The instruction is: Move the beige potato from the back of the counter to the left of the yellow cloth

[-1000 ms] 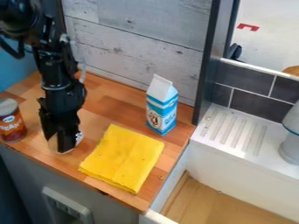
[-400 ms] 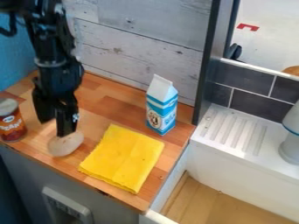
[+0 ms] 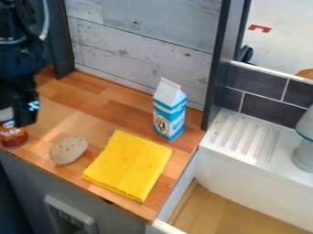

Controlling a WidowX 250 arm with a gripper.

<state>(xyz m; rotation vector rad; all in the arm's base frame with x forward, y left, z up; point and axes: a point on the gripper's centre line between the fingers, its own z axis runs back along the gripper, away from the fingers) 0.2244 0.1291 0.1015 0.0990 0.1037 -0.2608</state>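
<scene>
A wooden counter (image 3: 116,105) is backed by a wall of pale grey, wood-grained planks (image 3: 137,50), framed by dark posts at both sides; below the counter, a grey cabinet front (image 3: 34,187) is fitted with a pale panel (image 3: 70,217); to the right, a white sink (image 3: 250,167) with a ridged draining surface is set beneath dark tiles (image 3: 263,87) divided by pale joints; a light wooden bottom is seen within the open space beside it.
</scene>
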